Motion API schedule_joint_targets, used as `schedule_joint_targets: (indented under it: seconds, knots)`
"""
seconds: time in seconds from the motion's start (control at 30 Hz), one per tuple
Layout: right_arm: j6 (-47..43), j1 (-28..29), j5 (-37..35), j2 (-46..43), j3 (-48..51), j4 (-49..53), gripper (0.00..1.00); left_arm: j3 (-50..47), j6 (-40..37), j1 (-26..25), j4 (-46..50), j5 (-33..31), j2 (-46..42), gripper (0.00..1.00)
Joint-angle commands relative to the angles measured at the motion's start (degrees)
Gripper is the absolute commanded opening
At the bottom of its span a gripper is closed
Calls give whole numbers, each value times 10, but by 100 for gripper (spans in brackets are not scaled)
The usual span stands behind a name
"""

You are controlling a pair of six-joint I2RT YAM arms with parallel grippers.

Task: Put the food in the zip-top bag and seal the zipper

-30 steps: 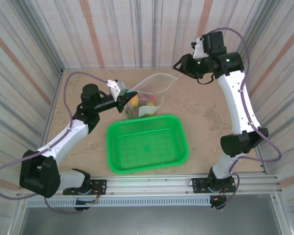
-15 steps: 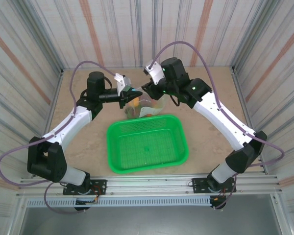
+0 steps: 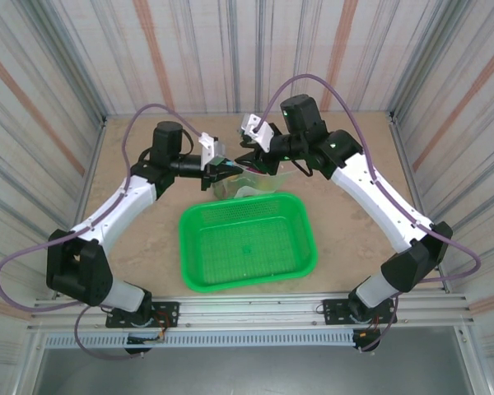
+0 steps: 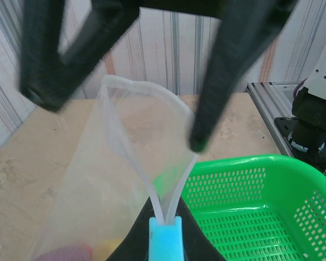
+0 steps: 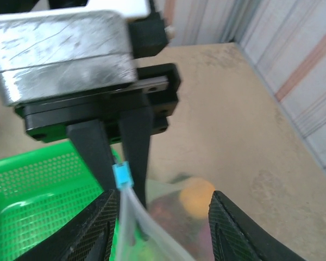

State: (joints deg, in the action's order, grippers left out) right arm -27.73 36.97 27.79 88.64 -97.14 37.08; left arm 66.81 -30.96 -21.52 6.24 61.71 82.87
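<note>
Clear crinkly plastic makes up the zip-top bag (image 3: 243, 184), which stands at the centre of the overhead view on the beige table (image 3: 346, 206), just beyond the far rim of the green mesh basket (image 3: 247, 243) and between the two grippers. The food (image 5: 193, 196) lies inside the bag. Through the film the right wrist view shows an orange-yellow piece beside a dark red piece (image 5: 165, 211), with a blur of green low in the frame. The left wrist view shows a purple piece (image 4: 65, 253) and a yellow piece (image 4: 106, 250) at its bottom left. The basket's perforated floor is in plain sight from rim to rim. The left gripper (image 3: 228, 171) reaches in from the left of the overhead frame. Its fingers are pinched together on one end of the zipper (image 4: 131, 157), right at the blue slider tab (image 4: 165, 239). From that end the two zipper strips spread apart into an open loop. The right gripper (image 3: 252, 160) comes from the upper right. Its fingers (image 4: 209, 92) stand well apart, one on each side of the bag's mouth, gripping nothing. Whether either tip touches the plastic cannot be told.
</note>
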Motion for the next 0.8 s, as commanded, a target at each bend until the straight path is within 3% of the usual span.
schedule_joint_targets:
  seconds: [0.0, 0.3, 0.77]
  knots:
    - [-12, 7, 34, -22, 16, 29, 48, 23, -26, -8, 21, 26, 4, 3]
    - [10, 10, 20, -35, 58, -2, 37, 28, -25, -22, 30, 17, 5, 5]
    - [13, 17, 9, -43, 83, -12, 0, 27, -19, -36, 22, 2, -3, 13]
